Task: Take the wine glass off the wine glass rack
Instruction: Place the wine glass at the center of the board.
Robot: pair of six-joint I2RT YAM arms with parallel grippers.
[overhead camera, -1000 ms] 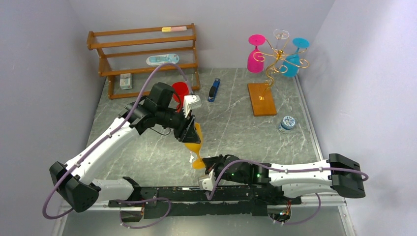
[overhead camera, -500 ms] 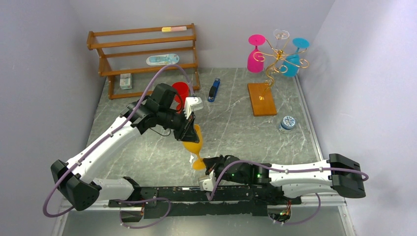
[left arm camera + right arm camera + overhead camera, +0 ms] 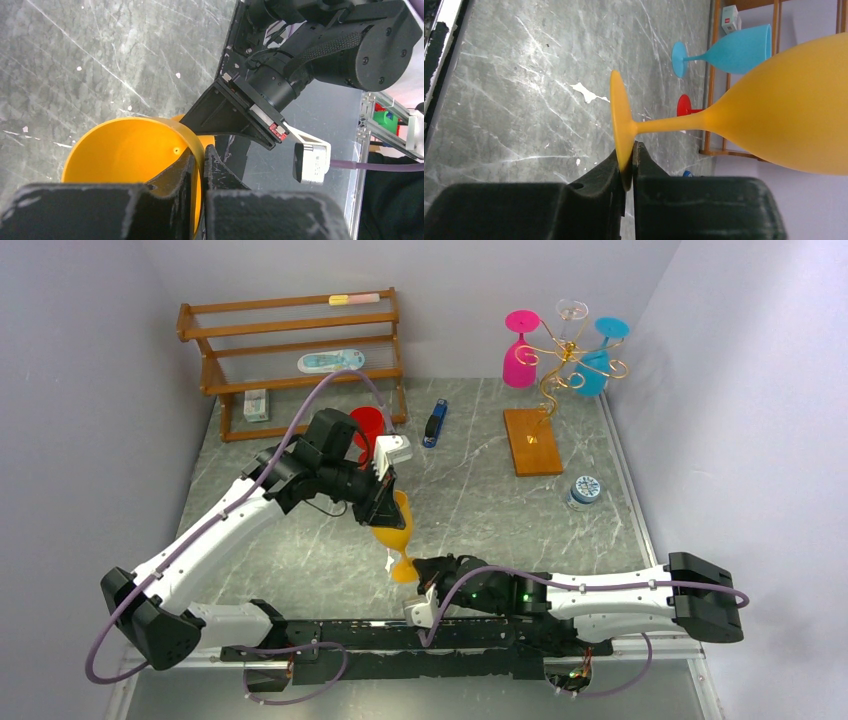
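Observation:
An orange wine glass (image 3: 397, 528) hangs tilted above the near middle of the table, off the rack. My left gripper (image 3: 391, 500) is shut on the rim of its bowl (image 3: 130, 155), one finger inside and one outside. My right gripper (image 3: 416, 574) is shut on the edge of its round foot (image 3: 620, 120), with the stem running away toward the bowl (image 3: 784, 115). The wine glass rack (image 3: 560, 358), gold wire on an orange-brown base (image 3: 532, 442), stands at the back right. A pink glass (image 3: 519, 348), a blue glass (image 3: 596, 366) and a clear glass (image 3: 571, 311) hang on it.
A brown slatted shelf (image 3: 290, 345) stands at the back left, with a red glass (image 3: 366, 427) in front of it. A second blue glass (image 3: 729, 50) stands by the shelf in the right wrist view. A blue stapler (image 3: 434, 424) and a round tin (image 3: 583, 490) lie nearby.
My left gripper has closed on the rim of the orange glass's bowl. The glass and the right arm have hardly moved.

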